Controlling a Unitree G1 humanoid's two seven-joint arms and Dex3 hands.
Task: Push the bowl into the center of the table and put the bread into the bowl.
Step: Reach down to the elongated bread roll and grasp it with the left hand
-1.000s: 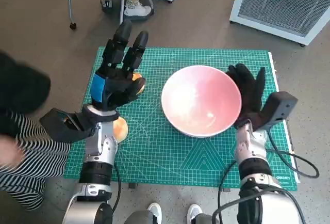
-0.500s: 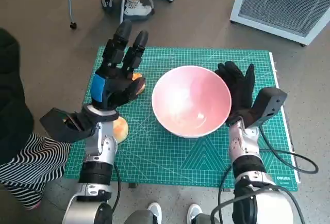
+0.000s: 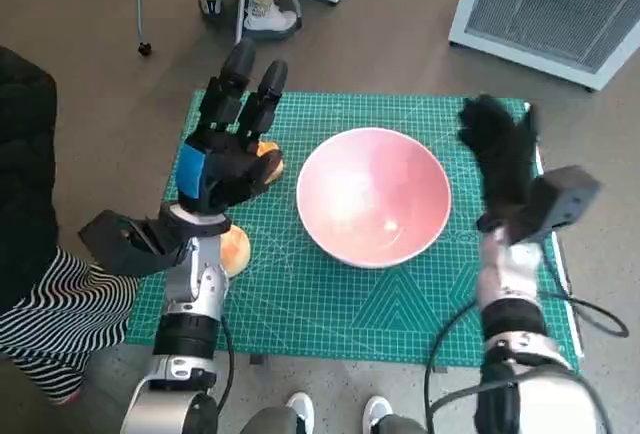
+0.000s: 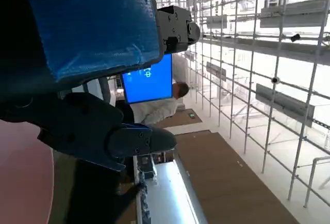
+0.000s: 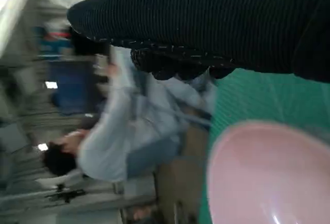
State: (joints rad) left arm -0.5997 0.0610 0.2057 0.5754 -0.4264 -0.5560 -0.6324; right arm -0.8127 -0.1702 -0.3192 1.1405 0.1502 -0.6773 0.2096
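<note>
- Bowl first: the pink dish sits on the green cutting mat near the mat's middle, between the two hands, and it holds nothing.
- Right hand, in the black knitted glove, is raised just off the bowl's rim on its far-right side; no contact shows in the head view. Its fingers look extended and nothing is in them, so I read it as released, though motion blur makes the exact finger pose hard to confirm.
- Left hand, blue tape on its back, hovers with fingers stretched forward and apart, grasping nothing.
- Bread: one orange-brown roll peeks out just beyond the thumb side of the left hand, between that hand and the bowl; a second rounded piece lies beside the left wrist.
- Step in hand, as I judge it: the push looks finished or nearly so, and the bread stage has not begun.
- Next move calls for the left hand to descend onto the roll beneath it, close around it without squashing it, lift, and carry it sideways over the bowl's near rim before letting go.
- Right hand should stay clear of the bowl so it is not nudged off centre.
</note>
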